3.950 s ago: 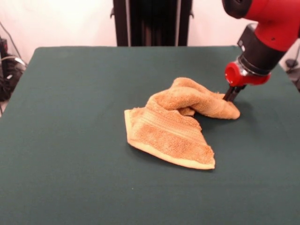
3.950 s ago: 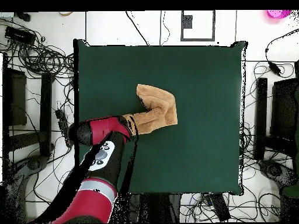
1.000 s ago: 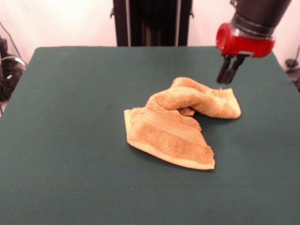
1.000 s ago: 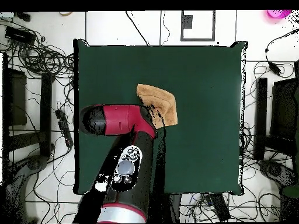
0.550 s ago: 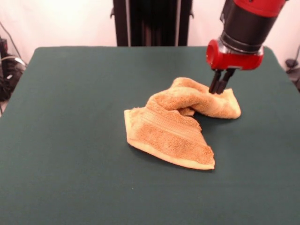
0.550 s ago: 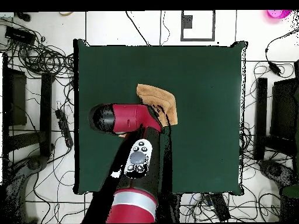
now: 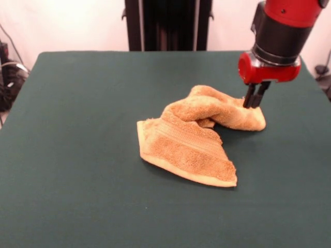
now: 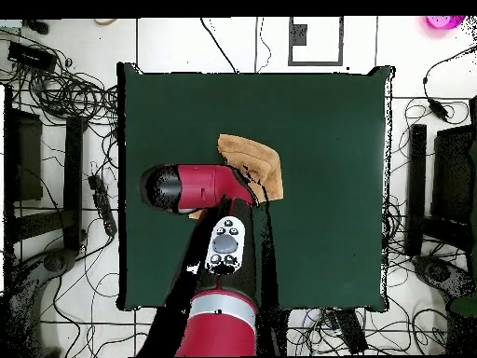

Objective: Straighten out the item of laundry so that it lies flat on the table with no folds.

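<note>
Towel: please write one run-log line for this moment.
towel: crumpled, folded | pincer: shut, at towel's far end | table: towel near centre

The towel [image 7: 199, 135] lies bunched on the counter [image 7: 77, 155], just right of the frame's centre in the front view. The claw [image 7: 254, 102] hangs at the towel's upper right end, right at its top edge. In the overhead view the arm [image 8: 210, 191] covers the towel's lower left part.

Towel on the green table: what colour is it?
Orange-tan terry-cloth towel, with a paler hem; clearest in the front view.

Orange-tan towel [image 7: 199, 137] crumpled, folded over itself, mid green table [image 7: 77, 155].
</note>
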Motion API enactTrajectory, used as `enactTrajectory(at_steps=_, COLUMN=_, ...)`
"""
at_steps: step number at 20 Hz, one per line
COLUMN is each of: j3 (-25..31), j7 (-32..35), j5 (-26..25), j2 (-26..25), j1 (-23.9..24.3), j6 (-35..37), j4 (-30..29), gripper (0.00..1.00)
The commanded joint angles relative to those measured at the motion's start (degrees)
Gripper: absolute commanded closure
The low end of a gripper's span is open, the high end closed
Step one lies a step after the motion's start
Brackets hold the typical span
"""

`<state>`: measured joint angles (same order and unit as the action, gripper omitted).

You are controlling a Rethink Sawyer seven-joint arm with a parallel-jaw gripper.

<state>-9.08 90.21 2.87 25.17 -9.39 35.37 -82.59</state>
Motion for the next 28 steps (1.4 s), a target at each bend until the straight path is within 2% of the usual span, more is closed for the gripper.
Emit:
enactTrajectory(at_steps=1, j3=9.21, j7=5.53, j5=1.61, j2=-3.88, j1=1.00, j6=4.93, j4=-4.75, gripper=1.00)
enactTrajectory(at_steps=8, j3=9.02, j7=5.50, j5=0.05, j2=-5.02, j1=1.07, j6=6.71, j4=-4.52, gripper=1.00)
enactTrajectory(at_steps=12, j3=6.75, j7=6.10, j5=-1.12, j2=-7.43, j1=-0.17, j6=12.42, j4=-1.82, gripper=1.00)
enactTrajectory(at_steps=18, j3=6.99, j7=6.05, j5=-1.04, j2=-7.05, j1=-0.10, j6=15.07, j4=-2.27, gripper=1.00)
enactTrajectory(at_steps=22, j3=8.28, j7=5.34, j5=-0.50, j2=-7.68, j1=0.63, j6=15.13, j4=-2.35, gripper=1.00)
enactTrajectory(at_steps=28, j3=10.08, j7=3.73, j5=-0.11, j2=-8.00, j1=1.92, j6=11.30, j4=-2.77, gripper=1.00)
